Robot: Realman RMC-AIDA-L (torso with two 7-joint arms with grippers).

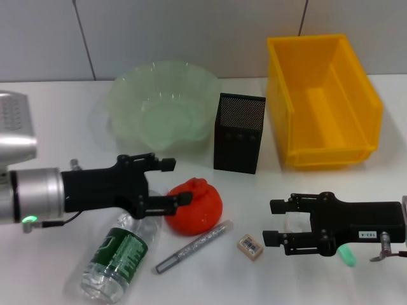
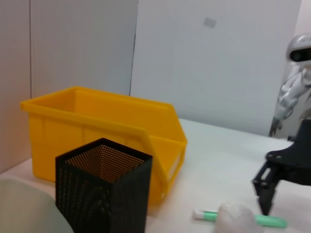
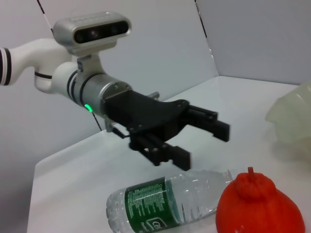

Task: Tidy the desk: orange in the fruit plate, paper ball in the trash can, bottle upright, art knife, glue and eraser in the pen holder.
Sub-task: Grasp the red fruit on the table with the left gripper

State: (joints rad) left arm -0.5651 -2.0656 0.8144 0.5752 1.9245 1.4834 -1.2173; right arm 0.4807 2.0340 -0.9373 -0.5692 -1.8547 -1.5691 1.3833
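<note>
The orange sits on the table just past the tips of my open left gripper. Beneath that gripper the bottle lies on its side. A grey art knife and the tan eraser lie near the front. My right gripper stands open, with the white paper ball showing between its fingers. The green glue lies under that arm. At the back stand the fruit plate, pen holder and trash can.
The pen holder stands close beside the trash can, with the fruit plate on its other side. A grey wall rises behind the table. Bare tabletop lies between the eraser and the pen holder.
</note>
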